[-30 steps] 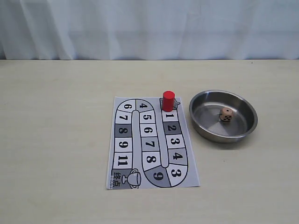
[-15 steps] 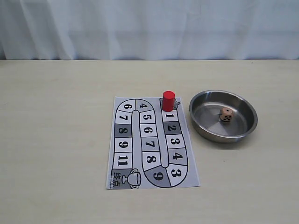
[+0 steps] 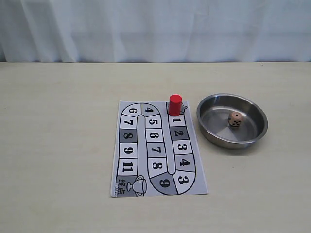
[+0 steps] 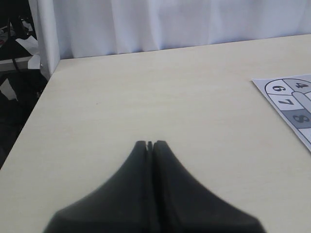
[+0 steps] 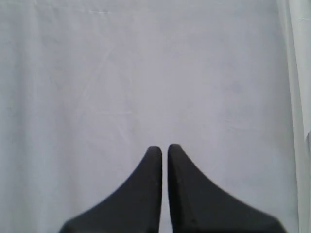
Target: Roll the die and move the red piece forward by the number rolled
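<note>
Die [image 3: 235, 119] rests in the steel bowl [image 3: 214, 120], well apart from clenched left fingers [image 4: 138, 170] and clenched right fingers [image 5: 148, 179]

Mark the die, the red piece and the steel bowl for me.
die [image 3: 235, 119]: exterior view, middle of the cube.
red piece [image 3: 175, 106]: exterior view, middle of its side.
steel bowl [image 3: 229, 142]: exterior view, outer wall on the camera side.

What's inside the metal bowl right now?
Only the die, resting on the floor of the metal bowl, right of centre. Its pips are too small to count. The near inner wall is hidden behind the rim, as is the floor under the die.
</note>
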`<state>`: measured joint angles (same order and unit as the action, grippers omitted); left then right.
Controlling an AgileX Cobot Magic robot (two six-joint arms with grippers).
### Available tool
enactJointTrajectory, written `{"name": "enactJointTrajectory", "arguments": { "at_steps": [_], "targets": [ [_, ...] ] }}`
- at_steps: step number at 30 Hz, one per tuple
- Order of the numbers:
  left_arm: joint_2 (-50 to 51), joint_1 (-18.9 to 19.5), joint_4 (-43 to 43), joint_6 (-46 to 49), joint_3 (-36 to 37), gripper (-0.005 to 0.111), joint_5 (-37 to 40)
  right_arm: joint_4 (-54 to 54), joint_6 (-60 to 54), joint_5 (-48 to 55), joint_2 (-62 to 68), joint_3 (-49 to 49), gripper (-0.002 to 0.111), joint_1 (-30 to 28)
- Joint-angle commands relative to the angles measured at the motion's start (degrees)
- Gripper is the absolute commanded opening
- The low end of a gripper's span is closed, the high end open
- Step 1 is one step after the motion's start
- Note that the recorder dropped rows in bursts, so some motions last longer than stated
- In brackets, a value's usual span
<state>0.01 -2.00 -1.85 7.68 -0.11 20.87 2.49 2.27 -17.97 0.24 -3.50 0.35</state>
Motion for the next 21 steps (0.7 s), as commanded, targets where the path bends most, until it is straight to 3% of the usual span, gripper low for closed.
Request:
{"name": "enactJointTrajectory", "arguments": {
  "at_steps": [1, 9, 21],
  "targets": [
    [-0.01, 0.0, -0.39, -0.23, 0.11, 0.0, -0.59, 0.02, -0.11, 6.79, -0.24, -6.84, 0.004, -0.18],
    [-0.01, 0.0, -0.39, -0.23, 0.11, 0.0, -0.59, -0.89, -0.11, 20.91, 1.42, -19.7, 0.004, -0.18],
    [-0.01, 0.0, -0.39, -0.23, 0.11, 0.0, -0.59, -5.18, -2.27, 33.67, 23.77, -36.17, 0.004, -0.18]
  ]
}}
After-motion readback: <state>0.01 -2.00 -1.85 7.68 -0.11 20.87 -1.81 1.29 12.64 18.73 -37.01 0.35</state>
